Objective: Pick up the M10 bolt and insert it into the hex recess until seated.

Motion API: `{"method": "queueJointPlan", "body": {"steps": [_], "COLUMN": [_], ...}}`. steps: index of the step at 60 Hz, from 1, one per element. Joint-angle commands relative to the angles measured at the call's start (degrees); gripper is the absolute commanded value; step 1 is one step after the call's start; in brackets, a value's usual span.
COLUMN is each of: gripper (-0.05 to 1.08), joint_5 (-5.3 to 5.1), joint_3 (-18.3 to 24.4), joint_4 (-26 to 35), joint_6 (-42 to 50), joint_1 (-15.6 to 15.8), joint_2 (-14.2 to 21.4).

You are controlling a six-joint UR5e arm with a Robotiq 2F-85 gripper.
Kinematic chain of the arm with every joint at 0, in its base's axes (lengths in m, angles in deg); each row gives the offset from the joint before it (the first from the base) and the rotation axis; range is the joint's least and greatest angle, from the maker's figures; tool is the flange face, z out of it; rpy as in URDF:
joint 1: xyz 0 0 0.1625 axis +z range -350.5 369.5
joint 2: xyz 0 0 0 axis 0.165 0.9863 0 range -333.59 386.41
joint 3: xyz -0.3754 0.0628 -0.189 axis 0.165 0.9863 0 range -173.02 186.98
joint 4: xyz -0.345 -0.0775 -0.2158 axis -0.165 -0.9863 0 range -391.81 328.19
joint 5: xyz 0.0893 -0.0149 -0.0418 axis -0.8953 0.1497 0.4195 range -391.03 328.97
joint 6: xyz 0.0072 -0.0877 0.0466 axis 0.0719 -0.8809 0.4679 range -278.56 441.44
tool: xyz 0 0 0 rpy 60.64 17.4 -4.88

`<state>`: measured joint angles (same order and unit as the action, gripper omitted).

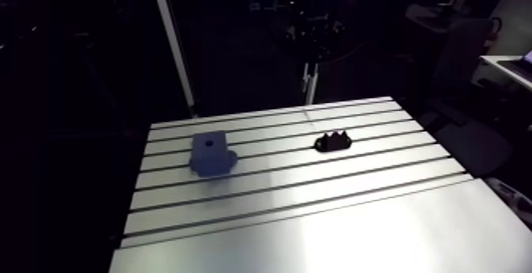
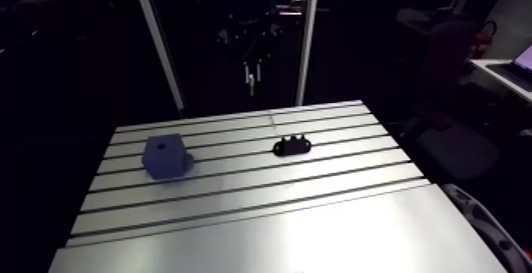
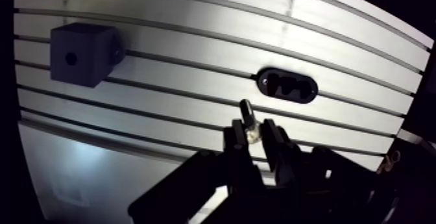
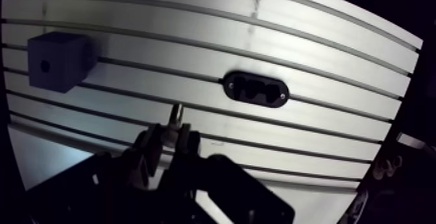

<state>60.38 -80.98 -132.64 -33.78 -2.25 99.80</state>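
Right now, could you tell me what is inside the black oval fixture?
The black oval fixture shows only dark pockets, with no bolt standing in them; their bottoms are too dark to see. The bolt is clamped in the tool.

The gripper [image 3: 254, 141] is pinching the M10 bolt [image 3: 246, 113] between its two fingers, with the bolt's shank sticking out ahead of the fingertips and leaning slightly over the slotted bench [image 3: 194, 25]. Near the bolt's tip, ahead of the gripper, a black oval fixture [image 3: 287, 86] is lying flat on the bench, showing dark recesses in its top. Well apart from both, a dark block [image 3: 81, 53] is sitting on the bench, showing a small round hole in one face.
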Motion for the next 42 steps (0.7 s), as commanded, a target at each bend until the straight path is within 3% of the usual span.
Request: {"method": "queueJointPlan", "body": {"steps": [1, 11, 23, 34, 42], "gripper": [1.01, 1.01, 1.01, 1.03, 1.04], "joint_5": [4.09, 3.68, 4.0, 3.83, 3.5], "joint_3": [6.4, 7.6, 7.9, 10.1, 10.6], "joint_4": [5.2, 5.4, 5.4, 5.3, 5.2], "joint_6": [-5.9, -5.8, -6.0, -6.7, -6.5], "joint_1": [7.9, 10.6, 13.0, 16.4, 16.8], "joint_2": [-4.3, -4.5, -4.7, -6.8, -7.0]}}
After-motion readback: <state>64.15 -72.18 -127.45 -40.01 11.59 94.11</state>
